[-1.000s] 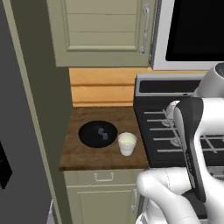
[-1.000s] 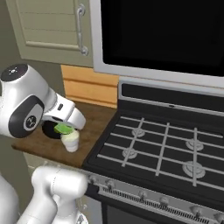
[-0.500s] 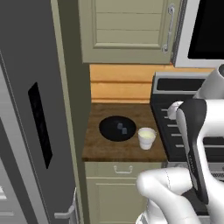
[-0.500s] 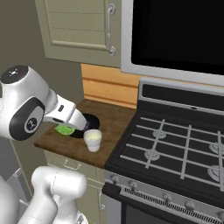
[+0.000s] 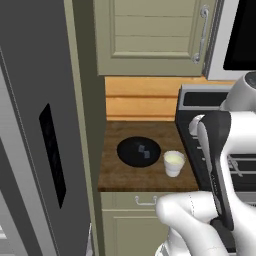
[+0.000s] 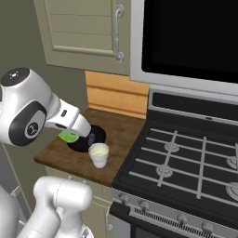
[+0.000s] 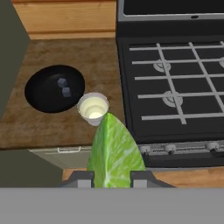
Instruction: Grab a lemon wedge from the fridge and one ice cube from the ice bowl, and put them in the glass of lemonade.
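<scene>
Beyond the wooden counter [image 7: 52,127] edge, your gripper [image 7: 113,178] pinches the lemon wedge [image 7: 114,151], its tip pointing toward the glass of lemonade [image 7: 93,108] just ahead.

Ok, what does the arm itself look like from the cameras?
The arm is glossy white with rounded, bulky links and dark grey joint bands. A round dark cap sits on one joint. The gripper has two small dark grey fingertips. No cables show.

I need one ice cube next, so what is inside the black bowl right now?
The ice bowl holds two small pale ice cubes, lying close together near its middle. In the right base view the arm covers part of the bowl, with the lemon wedge in the gripper.
</scene>
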### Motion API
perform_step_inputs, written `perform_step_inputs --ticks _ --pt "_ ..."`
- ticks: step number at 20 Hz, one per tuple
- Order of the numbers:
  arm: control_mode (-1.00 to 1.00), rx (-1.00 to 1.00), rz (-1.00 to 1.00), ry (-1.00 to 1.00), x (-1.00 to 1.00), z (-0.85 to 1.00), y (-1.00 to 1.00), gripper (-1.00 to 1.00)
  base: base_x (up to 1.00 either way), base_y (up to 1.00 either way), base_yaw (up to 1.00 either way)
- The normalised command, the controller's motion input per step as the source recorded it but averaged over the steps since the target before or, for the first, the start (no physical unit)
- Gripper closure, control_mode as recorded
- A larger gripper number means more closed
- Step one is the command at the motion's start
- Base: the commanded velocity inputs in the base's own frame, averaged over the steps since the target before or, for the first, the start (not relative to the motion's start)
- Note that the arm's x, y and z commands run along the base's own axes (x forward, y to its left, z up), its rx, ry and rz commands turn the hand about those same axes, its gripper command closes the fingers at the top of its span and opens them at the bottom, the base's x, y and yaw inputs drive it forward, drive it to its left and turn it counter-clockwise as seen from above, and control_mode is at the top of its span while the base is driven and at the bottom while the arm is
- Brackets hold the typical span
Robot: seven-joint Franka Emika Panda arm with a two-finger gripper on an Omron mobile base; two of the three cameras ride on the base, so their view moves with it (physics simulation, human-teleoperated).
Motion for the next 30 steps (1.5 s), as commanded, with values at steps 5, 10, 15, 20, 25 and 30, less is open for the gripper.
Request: perform_step_inputs --ticks 5,10,15,20,25,30 --pt "1.0 0.0 0.0 0.0 0.0 0.0 0.0 1.0 0.0 0.0 0.0" --pt "-1.0 0.0 0.0 0.0 0.07 -0.04 0.0 1.0 0.0 0.0 0.0" --pt "-1.0 0.09 0.02 0.04 0.67 -0.82 0.01 1.0 0.0 0.0 0.0" --pt "-1.0 0.04 0.02 0.07 0.48 -0.63 0.03 1.0 0.0 0.0 0.0" --pt "-1.0 0.0 0.0 0.01 0.68 -0.42 0.04 1.0 0.0 0.0 0.0" --pt "-1.0 0.0 0.0 0.01 0.84 -0.2 0.0 1.0 0.0 0.0 0.0"
